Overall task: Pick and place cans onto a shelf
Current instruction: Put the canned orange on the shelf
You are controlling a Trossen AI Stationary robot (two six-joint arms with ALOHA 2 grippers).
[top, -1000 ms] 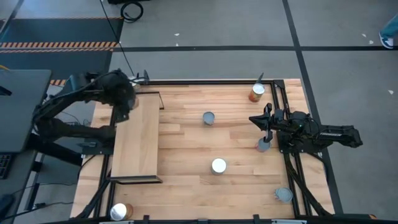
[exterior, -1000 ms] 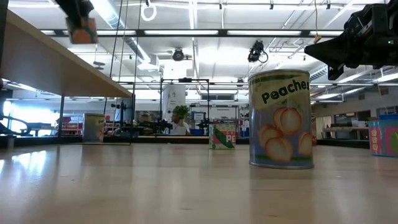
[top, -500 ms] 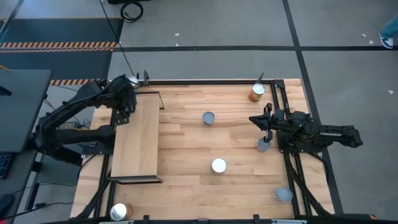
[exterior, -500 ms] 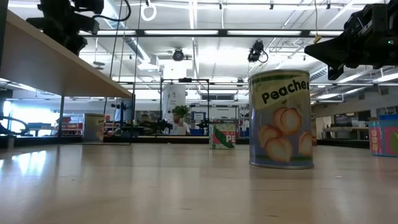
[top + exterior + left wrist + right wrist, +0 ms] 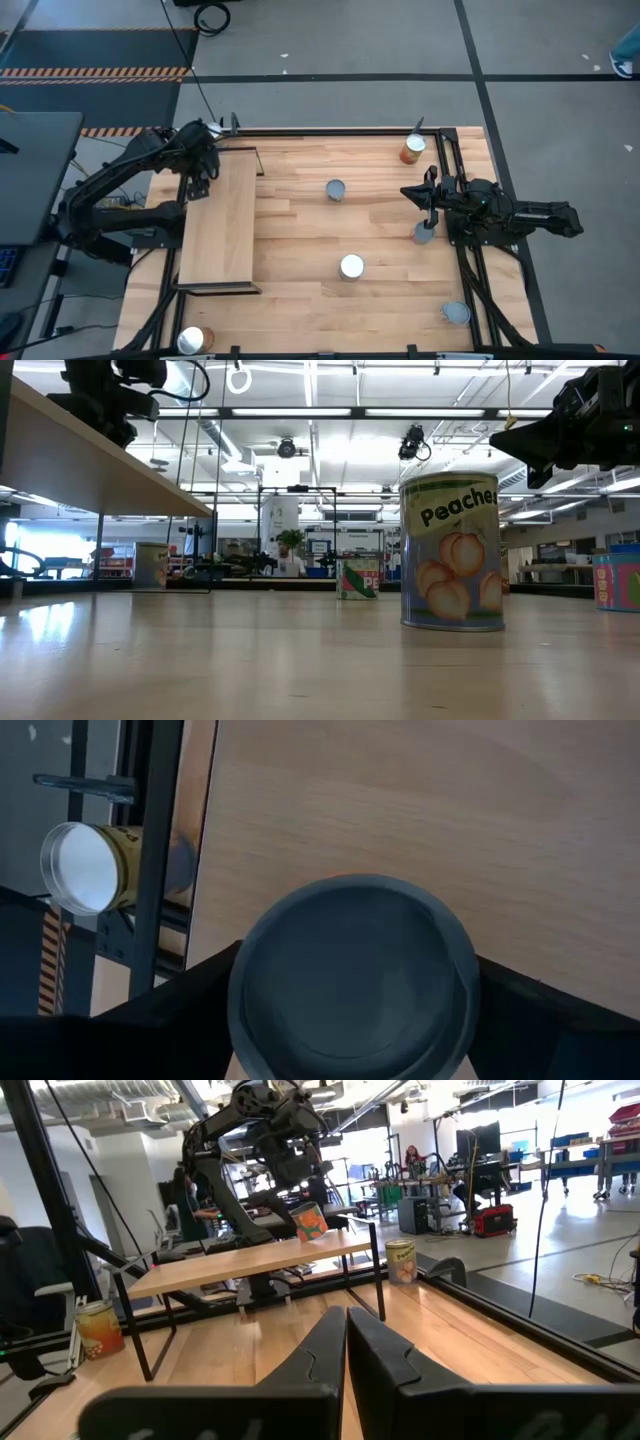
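While unshelved, scattered cans (image 5: 341, 266) beside shelf (image 5: 220, 232).

The peach can (image 5: 451, 552) has a pale blue label printed with orange peaches and dark lettering. Behind it, a green-and-red can (image 5: 357, 578). The shelf (image 5: 221, 225) is pale plywood with a black frame; the tabletop (image 5: 370, 230) is striped honey wood.

grey floor (image 5: 560, 60), bright ceiling lights (image 5: 310, 410), distant workbenches (image 5: 570, 1165).
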